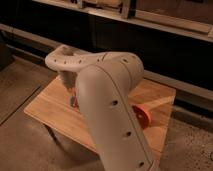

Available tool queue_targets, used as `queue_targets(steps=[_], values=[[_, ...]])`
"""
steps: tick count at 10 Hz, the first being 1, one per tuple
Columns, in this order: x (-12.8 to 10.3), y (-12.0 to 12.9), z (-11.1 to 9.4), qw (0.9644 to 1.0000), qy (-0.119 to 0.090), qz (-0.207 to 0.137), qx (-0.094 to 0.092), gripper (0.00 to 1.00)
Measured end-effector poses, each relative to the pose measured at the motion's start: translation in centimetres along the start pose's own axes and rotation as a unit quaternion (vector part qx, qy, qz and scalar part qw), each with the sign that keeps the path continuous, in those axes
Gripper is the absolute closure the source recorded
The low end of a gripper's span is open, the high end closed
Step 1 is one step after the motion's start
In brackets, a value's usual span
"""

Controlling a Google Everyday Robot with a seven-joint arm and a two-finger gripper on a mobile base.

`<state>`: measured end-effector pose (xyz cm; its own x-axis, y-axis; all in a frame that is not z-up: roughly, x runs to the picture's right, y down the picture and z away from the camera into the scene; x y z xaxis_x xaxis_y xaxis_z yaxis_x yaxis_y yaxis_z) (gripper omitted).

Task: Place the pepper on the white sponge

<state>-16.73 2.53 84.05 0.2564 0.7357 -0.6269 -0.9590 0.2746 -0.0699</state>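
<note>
A wooden table stands on speckled grey floor, the gripper above it, dark shelving behind.

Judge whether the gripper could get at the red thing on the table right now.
Probably yes: the gripper hangs low over the table, with bare wood toward the red thing, though the arm hides part of it.

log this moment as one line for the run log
arm: bent over table, blocks most of it | gripper: low over table's left part | red object: on table, right of arm | sponge: not seen

Single cam, high behind arm, looks down at table, tool beyond.
</note>
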Motion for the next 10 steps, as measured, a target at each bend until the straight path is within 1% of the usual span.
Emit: queue_targets(steps=[1,2,7,10], values=[[0.06,0.02,0.14,1.0000,0.001,0.000,0.000,0.80],[0.05,0.04,0.22,1.0000,0.002,0.000,0.000,0.78],[0.09,0.49,0.70,1.0000,0.006,-0.003,-0.003,0.78],[0.05,0.56,0.78,1.0000,0.007,-0.003,-0.003,0.58]])
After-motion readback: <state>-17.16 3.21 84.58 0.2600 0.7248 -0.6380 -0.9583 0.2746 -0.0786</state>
